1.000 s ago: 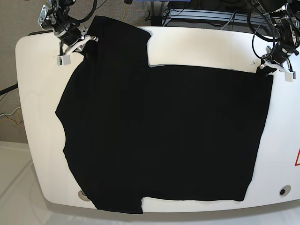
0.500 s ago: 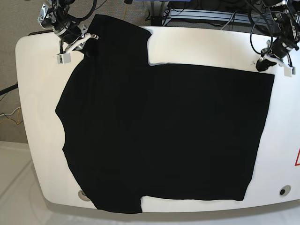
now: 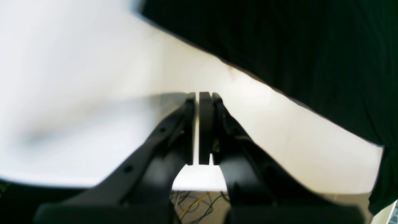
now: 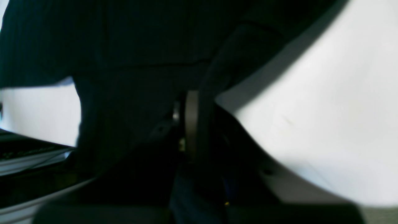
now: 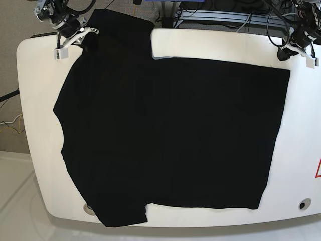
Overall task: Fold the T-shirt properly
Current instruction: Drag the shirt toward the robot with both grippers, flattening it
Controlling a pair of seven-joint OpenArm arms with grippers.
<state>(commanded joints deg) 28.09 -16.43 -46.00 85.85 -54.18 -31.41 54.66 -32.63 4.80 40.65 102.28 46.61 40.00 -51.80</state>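
- The T-shirt (image 5: 165,135) lies spread flat across nearly the whole white worktop (image 5: 215,45), one sleeve at the far edge and the other reaching the near edge; I read this as the laying-out stage, with no fold made yet.
- My right gripper (image 5: 70,42) sits at the far corner of the cloth by the sleeve. In its wrist view the pads are pressed together with black fabric running between them (image 4: 199,124), so I judge it clamped on the T-shirt there, holding that corner to pull the cloth straight.
- My left gripper (image 5: 296,50) hangs over bare worktop just beyond the shirt's far hem corner, apart from the cloth. Its wrist view shows the fingers (image 3: 205,124) drawn almost together with only a thin bright slit between them and nothing held; the hem edge lies clear of the tips.
- Holding one corner only leaves the hem side free, which suits a tug to flatten wrinkles but not a fold.
- The next move, I judge, calls for the left gripper to part and take the hem corner, so both far corners can be carried over together.
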